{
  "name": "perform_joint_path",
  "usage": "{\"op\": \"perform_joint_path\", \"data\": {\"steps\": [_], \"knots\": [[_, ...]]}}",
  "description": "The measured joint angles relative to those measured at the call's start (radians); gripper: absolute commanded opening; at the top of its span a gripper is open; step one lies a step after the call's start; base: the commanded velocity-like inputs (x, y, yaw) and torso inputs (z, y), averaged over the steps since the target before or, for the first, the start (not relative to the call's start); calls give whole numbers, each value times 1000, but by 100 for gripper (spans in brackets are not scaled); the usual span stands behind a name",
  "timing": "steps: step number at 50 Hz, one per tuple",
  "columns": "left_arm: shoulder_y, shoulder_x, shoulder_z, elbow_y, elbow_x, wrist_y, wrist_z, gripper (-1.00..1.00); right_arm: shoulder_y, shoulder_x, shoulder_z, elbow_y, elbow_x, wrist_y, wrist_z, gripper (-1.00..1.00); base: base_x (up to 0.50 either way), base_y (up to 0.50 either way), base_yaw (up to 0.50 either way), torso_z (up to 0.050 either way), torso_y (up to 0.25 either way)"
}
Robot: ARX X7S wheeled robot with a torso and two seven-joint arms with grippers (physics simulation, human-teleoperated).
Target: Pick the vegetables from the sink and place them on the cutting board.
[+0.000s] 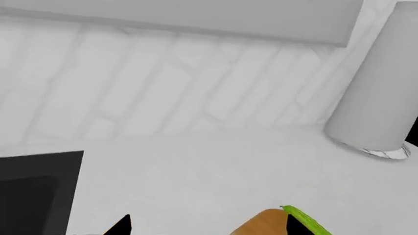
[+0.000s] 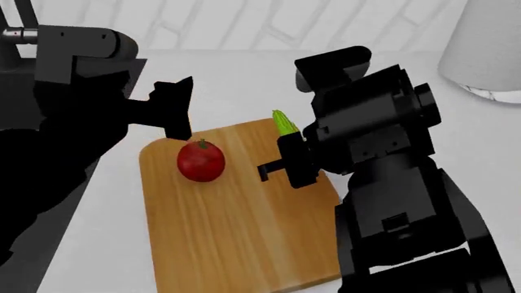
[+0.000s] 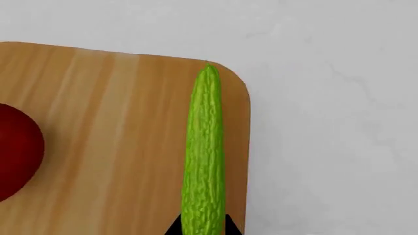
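Note:
The wooden cutting board (image 2: 236,226) lies on the white counter between my arms. A red tomato (image 2: 200,161) rests on its far left part, and its edge shows as the tomato (image 3: 16,152) in the right wrist view. The slim green cucumber (image 3: 203,147) is held just above the board's right edge (image 3: 117,137), its tip (image 2: 284,122) poking out past my right gripper (image 3: 203,229), which is shut on it with a fingertip against each side. My left gripper (image 1: 207,225) hangs open over the counter just beyond the board's far corner (image 1: 265,224), holding nothing. A corner of the black sink (image 1: 36,191) shows to its side.
A tall grey cylinder (image 2: 488,43) stands on the counter at the far right, also seen as the cylinder (image 1: 379,88) in the left wrist view. A white tiled wall (image 1: 163,83) backs the counter. My left arm (image 2: 57,140) covers the sink side in the head view.

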Motion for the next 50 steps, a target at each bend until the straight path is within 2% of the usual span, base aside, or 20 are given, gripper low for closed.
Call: {"op": "perform_joint_path", "data": {"steps": [20, 21, 32, 42, 50], "knots": [[13, -5, -12, 13, -22, 5, -18, 100, 14, -15, -196, 7, 128, -18, 8, -100, -1, 0, 0, 0, 0], [14, -6, -12, 14, -23, 4, -19, 100, 15, -15, -200, 7, 131, -18, 9, 100, 0, 3, 0, 0, 0], [18, -8, -10, 20, -32, 4, -27, 100, 17, -11, -217, 3, 81, -32, 32, 100, -2, 0, 0, 0, 0], [18, -10, -7, 24, -40, 2, -33, 100, 30, -3, -159, 14, 114, -20, 26, 100, -1, 0, 0, 0, 0], [15, -9, -5, 29, -46, 0, -41, 100, 28, 26, -110, -66, 157, 19, 41, 100, 0, 0, 0, 0, 0]]}}
